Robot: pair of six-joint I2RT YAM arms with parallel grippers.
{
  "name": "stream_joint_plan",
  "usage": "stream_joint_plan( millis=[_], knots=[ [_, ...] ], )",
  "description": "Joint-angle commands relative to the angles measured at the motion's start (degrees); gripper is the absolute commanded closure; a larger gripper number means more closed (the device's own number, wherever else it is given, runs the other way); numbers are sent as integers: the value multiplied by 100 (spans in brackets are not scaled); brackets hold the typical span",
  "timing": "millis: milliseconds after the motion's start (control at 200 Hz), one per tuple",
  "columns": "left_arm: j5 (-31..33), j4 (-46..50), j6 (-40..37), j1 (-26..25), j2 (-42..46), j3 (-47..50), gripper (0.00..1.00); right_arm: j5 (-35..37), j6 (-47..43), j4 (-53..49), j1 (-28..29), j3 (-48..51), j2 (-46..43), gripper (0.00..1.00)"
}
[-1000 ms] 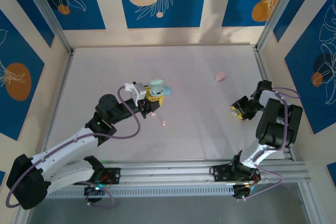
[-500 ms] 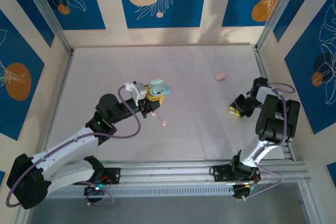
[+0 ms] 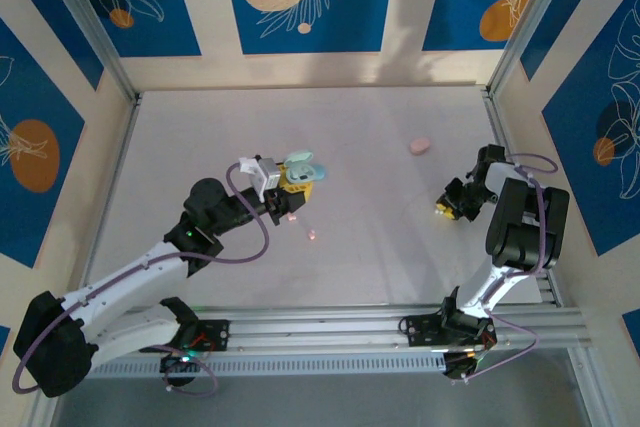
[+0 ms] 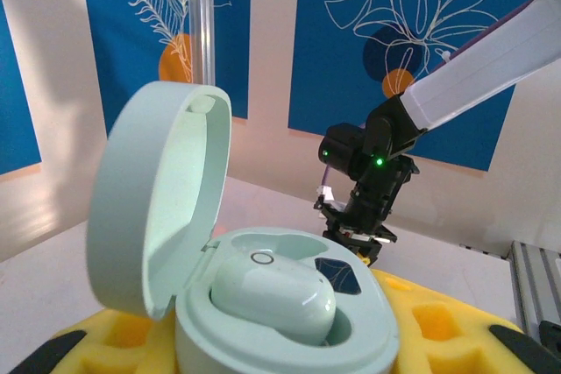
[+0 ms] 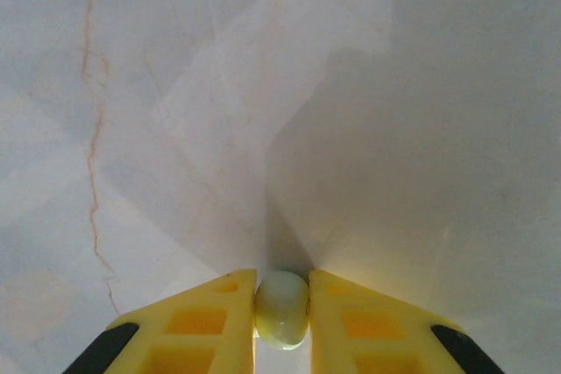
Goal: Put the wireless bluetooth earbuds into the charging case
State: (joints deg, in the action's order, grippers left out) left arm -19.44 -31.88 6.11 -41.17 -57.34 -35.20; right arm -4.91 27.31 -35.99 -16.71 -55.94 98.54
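Observation:
My left gripper (image 3: 291, 183) is shut on the pale teal charging case (image 4: 289, 339), which it holds above the table with the lid (image 4: 149, 208) swung open. One pale teal earbud (image 4: 272, 291) lies in a well of the case, and the well beside it holds nothing. At the right of the table, my right gripper (image 5: 281, 326) points down at the surface. Its yellow fingers (image 5: 202, 321) are pressed on both sides of a second tiny pale earbud (image 5: 281, 308). From above, this gripper (image 3: 447, 207) is low over the table, and the bud is too small to make out there.
A pink pebble-like case (image 3: 420, 145) lies on the white table (image 3: 380, 117) beyond the right gripper. A tiny pink speck (image 3: 313, 235) sits on the table just in front of the left gripper. Patterned walls enclose the table on three sides.
The right gripper has closed its fingers onto the small pale earbud and shifted slightly left and away. The left arm and the open case have stayed put.

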Motion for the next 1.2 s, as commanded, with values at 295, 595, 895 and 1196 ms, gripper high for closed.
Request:
stream_joint_plan(
  millis=[295, 595, 895, 1196],
  knots=[
    [51, 128, -133, -55, -38, -140, 64, -507, -97, -461, 958, -359, -704, 80],
    [176, 105, -475, -54, -365, -56, 64, -435, 221, -1129, 2698, -1011, -2114, 80],
    [211, -284, -671, -73, -927, -64, 65, -51, 250, -1656, 4254, -2289, -2517, 79],
    [257, -457, -787, -131, -1031, -39, 66, 634, 165, -1666, 5375, -2989, -2195, 79]
  ],
)
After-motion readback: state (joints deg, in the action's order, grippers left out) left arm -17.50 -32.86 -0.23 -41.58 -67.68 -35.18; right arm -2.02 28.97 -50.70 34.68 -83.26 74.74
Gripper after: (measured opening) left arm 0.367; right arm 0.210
